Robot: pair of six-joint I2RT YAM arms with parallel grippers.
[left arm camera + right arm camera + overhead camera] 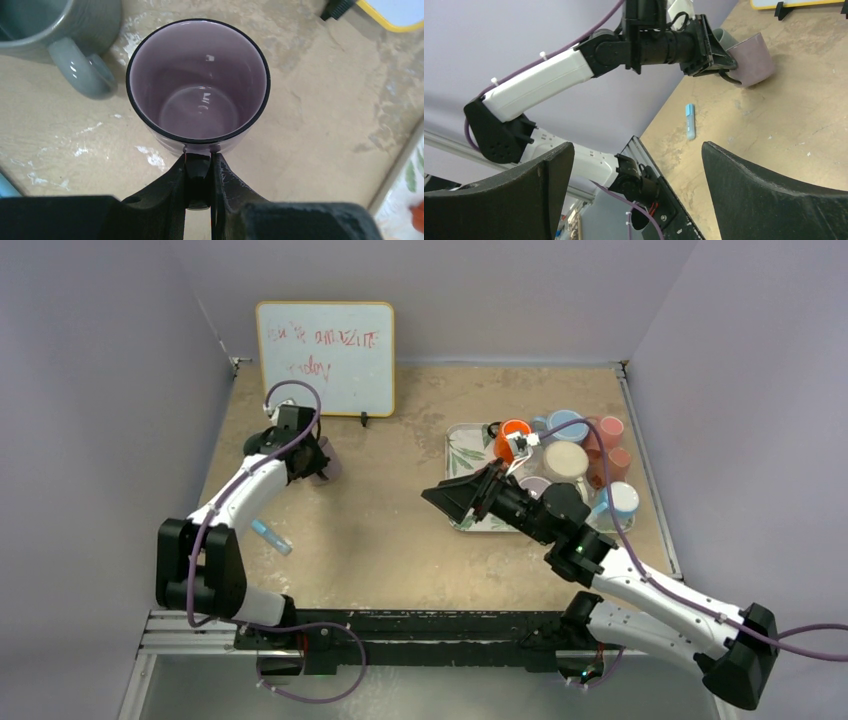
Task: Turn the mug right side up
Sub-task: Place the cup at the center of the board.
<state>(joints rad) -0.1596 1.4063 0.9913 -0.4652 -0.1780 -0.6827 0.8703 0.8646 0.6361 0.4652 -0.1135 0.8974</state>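
Beside the whiteboard [325, 358], the left gripper [199, 172] is pinching the purple mug [197, 107] by its handle, mouth up, seemingly seated; it is needing only gentle release. The right gripper [636, 150] is gaping empty.

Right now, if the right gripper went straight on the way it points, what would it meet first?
The right gripper, open, points left over the table. The way looks free at first; farther on, probably the left arm or the small blue object. Depth is unclear.
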